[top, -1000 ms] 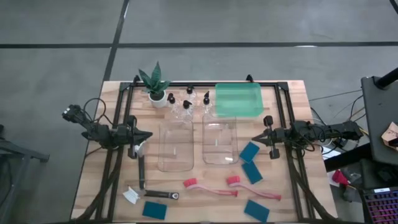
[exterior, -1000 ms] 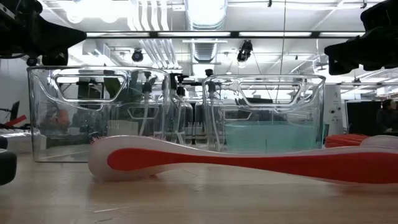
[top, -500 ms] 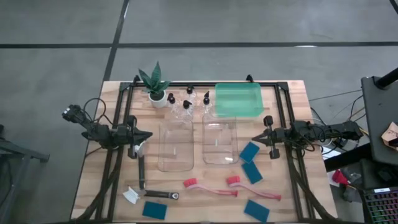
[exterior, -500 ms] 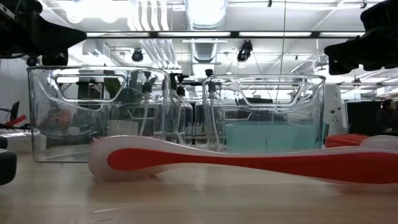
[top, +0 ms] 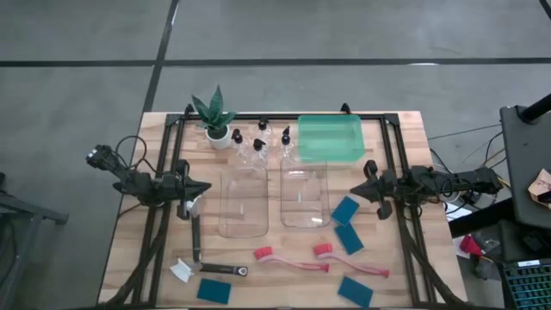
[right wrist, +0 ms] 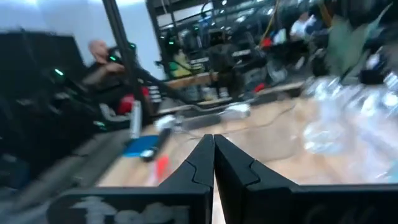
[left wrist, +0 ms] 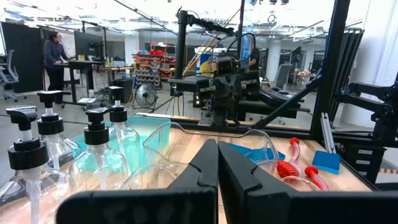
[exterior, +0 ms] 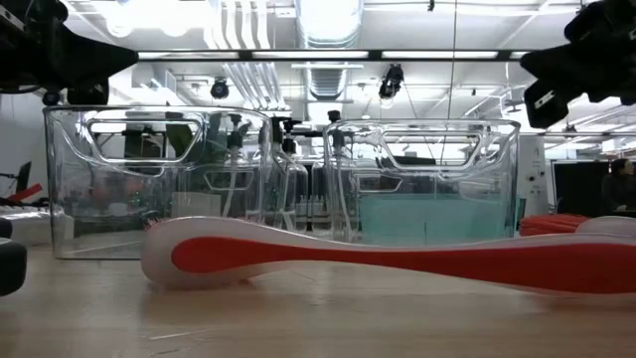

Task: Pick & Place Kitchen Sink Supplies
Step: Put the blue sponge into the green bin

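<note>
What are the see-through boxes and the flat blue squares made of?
The two clear bins look like hard, glossy plastic: the wooden table shows through them, and their walls catch reflections. The blue sponges look soft and matte, probably foam, with no shine at all.

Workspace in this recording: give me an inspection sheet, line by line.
Surface: wooden table with a black frame.
Job's things: four blue sponges, two red brushes, two black-handled brushes, four clear bottles, all loose on the table.
Clutter: potted plant, green tray, two clear bins, both holding nothing.
Hands: left hand shut beside the left bin; right hand shut above the sponges; neither holds anything.
Cables: black leads trail off both arms at the table's side edges.
Surroundings: lab room behind, a person standing at a desk.
</note>
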You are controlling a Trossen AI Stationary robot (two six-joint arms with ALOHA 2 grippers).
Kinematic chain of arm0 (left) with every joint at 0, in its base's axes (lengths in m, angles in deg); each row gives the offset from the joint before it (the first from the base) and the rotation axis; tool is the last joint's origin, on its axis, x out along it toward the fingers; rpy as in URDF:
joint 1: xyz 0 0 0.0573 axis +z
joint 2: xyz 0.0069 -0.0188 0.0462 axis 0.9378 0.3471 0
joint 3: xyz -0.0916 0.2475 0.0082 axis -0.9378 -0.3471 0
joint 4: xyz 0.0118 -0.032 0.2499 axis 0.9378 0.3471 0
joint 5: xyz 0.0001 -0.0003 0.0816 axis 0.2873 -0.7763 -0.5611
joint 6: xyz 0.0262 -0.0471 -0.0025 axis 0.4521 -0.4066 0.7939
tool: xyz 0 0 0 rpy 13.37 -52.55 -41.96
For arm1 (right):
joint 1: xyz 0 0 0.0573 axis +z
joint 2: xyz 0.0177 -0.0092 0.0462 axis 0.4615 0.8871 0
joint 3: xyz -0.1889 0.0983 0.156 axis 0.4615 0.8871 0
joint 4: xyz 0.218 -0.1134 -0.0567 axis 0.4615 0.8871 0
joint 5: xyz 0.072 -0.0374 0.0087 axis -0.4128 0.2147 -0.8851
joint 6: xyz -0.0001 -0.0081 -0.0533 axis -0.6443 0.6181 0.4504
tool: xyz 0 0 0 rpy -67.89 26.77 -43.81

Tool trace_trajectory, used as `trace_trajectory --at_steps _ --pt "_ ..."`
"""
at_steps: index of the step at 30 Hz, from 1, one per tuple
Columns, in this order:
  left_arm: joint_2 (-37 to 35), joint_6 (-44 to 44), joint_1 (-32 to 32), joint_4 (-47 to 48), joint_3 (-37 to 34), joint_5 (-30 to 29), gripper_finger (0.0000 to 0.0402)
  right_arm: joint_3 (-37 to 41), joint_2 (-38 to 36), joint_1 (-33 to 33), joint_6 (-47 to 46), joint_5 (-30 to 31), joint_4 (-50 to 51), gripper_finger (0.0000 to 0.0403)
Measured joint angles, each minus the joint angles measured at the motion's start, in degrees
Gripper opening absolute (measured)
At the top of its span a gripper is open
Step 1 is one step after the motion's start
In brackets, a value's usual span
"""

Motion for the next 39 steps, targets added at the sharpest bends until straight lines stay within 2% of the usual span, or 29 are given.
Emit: trace_trajectory --at_steps 5,8,15,19,22,27,32,39 --pt "0.02 -0.01 -0.01 0.00 0.01 0.01 0.0003 0.00 0.97 0.32 -2.50 -2.10 -3.04 0.0012" --pt "0.02 -0.02 0.00 0.00 0.02 0.00 0.0003 0.00 2.34 0.93 -2.91 -2.63 -3.09 0.0034" --pt "0.02 0.00 -0.01 0.00 0.02 0.02 0.0003 -0.22 8.33 1.73 -4.64 -2.88 -2.47 0.0147" --pt "0.00 -0.01 0.00 0.00 0.00 0.01 0.0003 -3.30 12.66 1.74 -5.61 -2.92 2.35 0.0215" --pt "0.02 -0.01 -0.01 0.00 0.02 0.02 0.0003 -7.56 15.82 2.10 -2.79 -3.42 7.56 0.0246" --pt "0.00 -0.02 -0.02 0.02 0.02 0.00 0.0003 -16.41 22.02 3.99 2.73 -2.99 18.45 0.0259" --pt "0.02 -0.01 -0.01 0.02 0.01 0.01 0.0003 -23.56 30.22 5.26 3.24 -0.92 30.68 0.0255" --pt "0.01 0.00 -0.02 0.00 0.02 0.02 0.0003 -28.75 43.44 9.27 -2.96 -1.34 34.21 0.0251"
